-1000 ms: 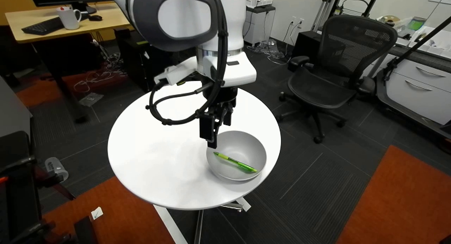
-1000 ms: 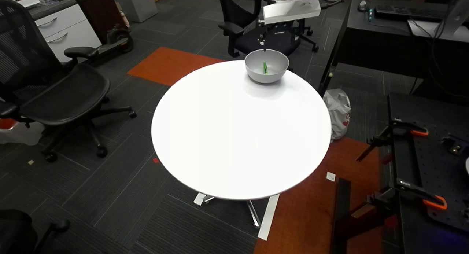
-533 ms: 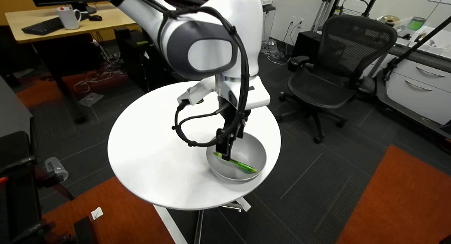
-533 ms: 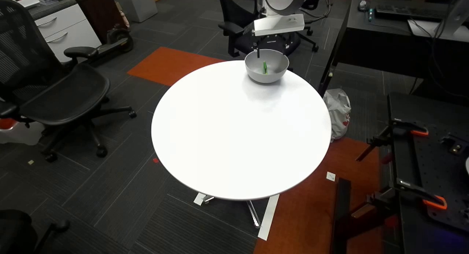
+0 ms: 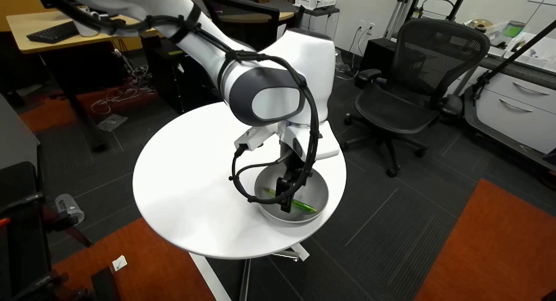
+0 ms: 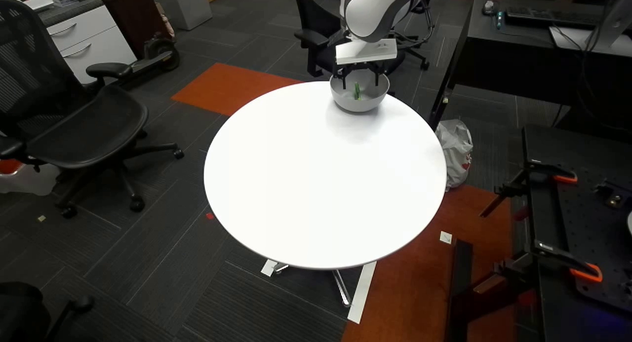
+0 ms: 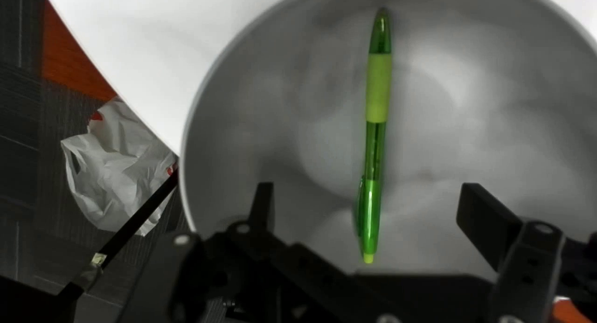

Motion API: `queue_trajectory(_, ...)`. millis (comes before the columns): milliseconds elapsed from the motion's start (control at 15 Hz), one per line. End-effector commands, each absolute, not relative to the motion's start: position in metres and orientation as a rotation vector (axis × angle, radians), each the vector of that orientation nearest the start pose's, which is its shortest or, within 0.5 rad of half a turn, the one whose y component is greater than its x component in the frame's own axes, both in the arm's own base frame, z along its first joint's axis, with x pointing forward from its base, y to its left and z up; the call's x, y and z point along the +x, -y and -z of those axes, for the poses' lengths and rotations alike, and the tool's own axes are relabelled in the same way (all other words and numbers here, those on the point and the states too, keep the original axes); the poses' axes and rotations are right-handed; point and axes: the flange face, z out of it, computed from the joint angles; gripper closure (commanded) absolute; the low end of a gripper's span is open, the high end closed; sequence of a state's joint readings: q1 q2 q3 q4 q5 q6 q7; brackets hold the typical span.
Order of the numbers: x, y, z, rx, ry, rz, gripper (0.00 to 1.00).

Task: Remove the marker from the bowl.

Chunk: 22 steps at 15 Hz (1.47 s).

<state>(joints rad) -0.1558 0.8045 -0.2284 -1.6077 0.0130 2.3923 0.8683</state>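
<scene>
The bright green marker (image 7: 374,146) lies in the grey-white bowl (image 7: 280,104), running up and down the wrist view. It also shows in both exterior views (image 5: 305,206) (image 6: 357,91). The bowl (image 6: 358,106) stands near the edge of the round white table (image 6: 321,174). My gripper (image 7: 367,188) is open and empty, one finger on each side of the marker's clip end, apart from it. In an exterior view the fingertips (image 6: 360,86) are over the bowl's inside; whether they touch the bowl I cannot tell. In an exterior view the gripper (image 5: 287,203) hides the marker's middle.
A white plastic bag (image 7: 121,169) lies on the floor beside the table. A black mesh chair (image 5: 417,75) stands beyond the table. A dark bench with orange-handled clamps (image 6: 568,223) is at the right in an exterior view.
My gripper has come down from above the bowl's far side to around the marker, shifting right in an exterior view. The marker and bowl have not moved.
</scene>
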Motion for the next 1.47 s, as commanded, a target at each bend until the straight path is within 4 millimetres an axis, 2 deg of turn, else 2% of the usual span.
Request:
queue_trajectory(0,0.656,0.253,-0.153,-2.703,-1.862,0.057,0.00)
queue_trajectory(67,0.656,0.254,-0.149,-2.703,-1.864,0.055,0.25)
queue_trajectory(133,0.656,0.255,-0.146,-2.703,-1.868,0.051,0.26)
queue_trajectory(467,0.659,0.258,-0.137,-2.706,-1.870,0.044,0.66)
queue_trajectory(733,0.659,0.256,-0.146,-2.710,-1.869,0.063,0.95)
queue_trajectory(800,0.659,0.255,-0.150,-2.715,-1.869,0.073,1.00)
queue_trajectory(1000,0.656,0.251,-0.174,-2.716,-1.862,0.110,0.97)
queue_trajectory(1400,0.642,0.241,-0.248,-2.717,-1.817,0.225,0.97)
